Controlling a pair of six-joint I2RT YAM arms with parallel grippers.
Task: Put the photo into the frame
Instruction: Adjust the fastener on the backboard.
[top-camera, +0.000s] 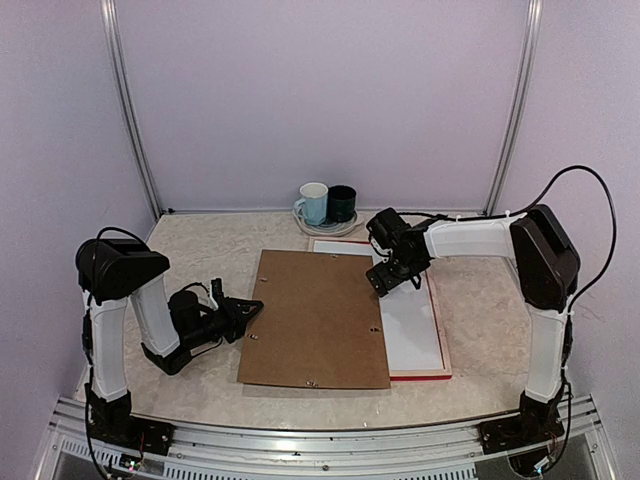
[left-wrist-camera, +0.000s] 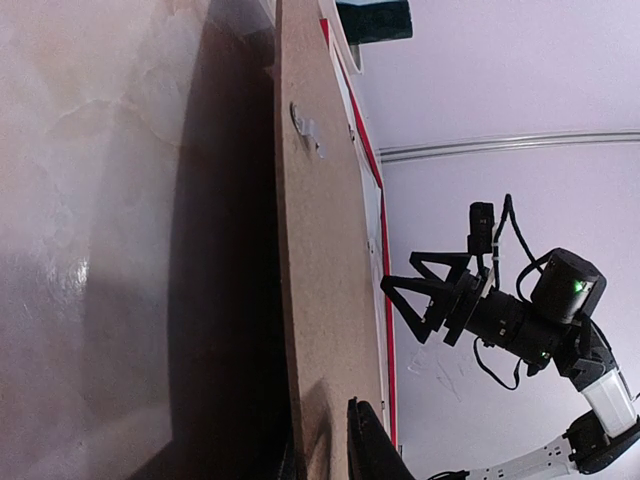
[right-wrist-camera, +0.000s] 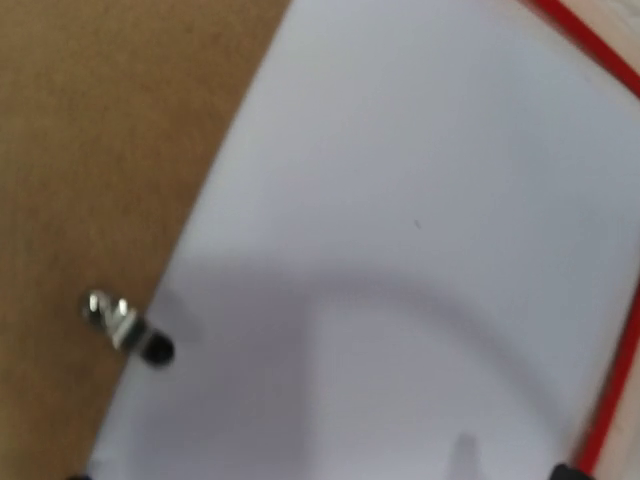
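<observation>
The red frame (top-camera: 446, 345) lies flat right of centre. A plain white sheet (top-camera: 415, 320) fills it; no sunset print shows, and I cannot tell whether this is the photo's white back. A brown backing board (top-camera: 315, 320) covers the frame's left part. My left gripper (top-camera: 247, 311) is partly open at the board's left edge. My right gripper (top-camera: 394, 277) hangs open just above the white sheet (right-wrist-camera: 400, 200), near the board's right edge (right-wrist-camera: 120, 120). The frame's red rim (right-wrist-camera: 610, 390) runs along the right of that view.
A pale blue mug (top-camera: 313, 203) and a dark cup (top-camera: 342, 203) stand on a plate at the back, just beyond the frame. Small metal tabs (right-wrist-camera: 110, 315) sit on the board's edges. Metal posts and purple walls enclose the marbled table (top-camera: 200, 250).
</observation>
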